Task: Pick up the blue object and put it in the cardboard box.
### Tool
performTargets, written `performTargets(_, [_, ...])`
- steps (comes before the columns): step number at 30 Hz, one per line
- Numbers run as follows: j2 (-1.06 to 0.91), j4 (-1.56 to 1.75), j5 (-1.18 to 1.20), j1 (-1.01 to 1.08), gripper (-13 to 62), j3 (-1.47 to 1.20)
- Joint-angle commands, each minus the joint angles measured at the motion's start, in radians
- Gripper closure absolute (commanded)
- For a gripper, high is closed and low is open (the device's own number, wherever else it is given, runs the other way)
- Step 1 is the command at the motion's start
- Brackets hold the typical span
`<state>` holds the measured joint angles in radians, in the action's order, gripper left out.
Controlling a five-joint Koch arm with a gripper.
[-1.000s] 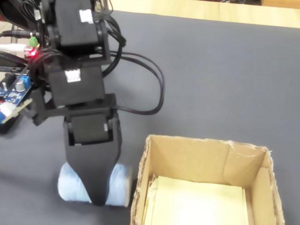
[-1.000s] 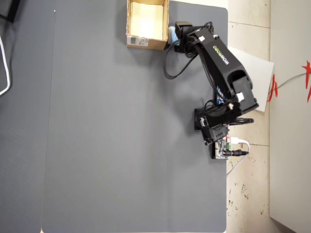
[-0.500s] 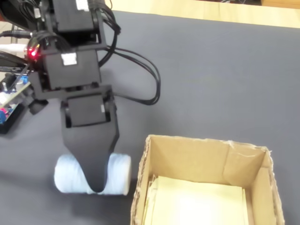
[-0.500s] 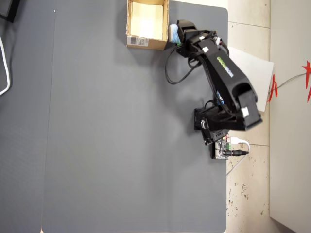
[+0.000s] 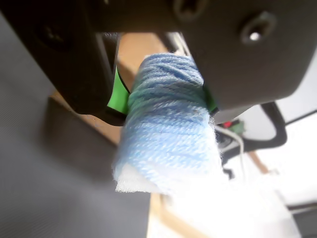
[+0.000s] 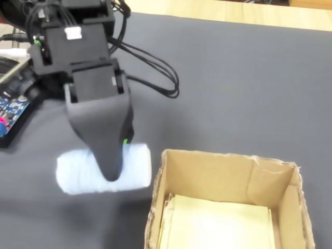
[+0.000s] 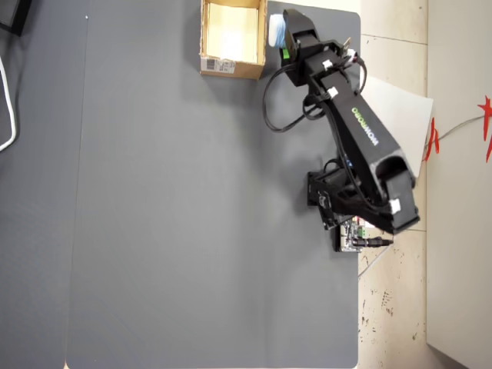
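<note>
Soft, fuzzy and surely light: the blue object (image 5: pixel 166 124) looks like yarn-wrapped foam or sponge, with pale fluffy filling showing at its lower end in the wrist view. Squeezes in visibly at the waist where the jaws press, so likely to give rather than slip, and not fragile. Best taken across the narrow middle, exactly where the grip sits now, with both ends left free to bulge.

Clamped on that block: the gripper (image 6: pixel 111 168), jaws closed against its two sides, green pads (image 5: pixel 117 94) biting into the yarn. In the fixed view, one black jaw across the front of the block's middle, the other jaw hidden behind, light-blue ends sticking out on either side.

Relative to the cardboard box (image 6: pixel 282 181): block just beside the box's left wall in the fixed view, outside it, roughly level with the rim, right end close to the corner; touching or not, hard to say. Appears lifted off the dark mat, judging by the blur and height. In the overhead view, the blue object (image 7: pixel 274 29) just right of the cardboard box (image 7: pixel 231 68), gripper (image 7: pixel 281 31) alongside. Box interior pale and open. Short sideways carry over the wall likely needed next, then release.
</note>
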<state>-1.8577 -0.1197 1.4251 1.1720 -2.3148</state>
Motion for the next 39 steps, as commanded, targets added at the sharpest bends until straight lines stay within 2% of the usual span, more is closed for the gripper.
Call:
performTargets(1, [-0.054,0.13,0.04,-0.026,27.9,0.029])
performTargets(10, [-0.13,0.175,0.035,-0.178,27.9,0.028])
performTargets(19, [-0.107,0.199,0.034,-0.295,27.2,0.043])
performTargets(21, [-0.087,0.199,0.035,-0.314,23.9,0.046])
performTargets(29, [0.014,0.201,0.038,-0.333,22.5,0.077])
performTargets(39, [0.018,0.201,0.038,-0.33,18.7,0.104])
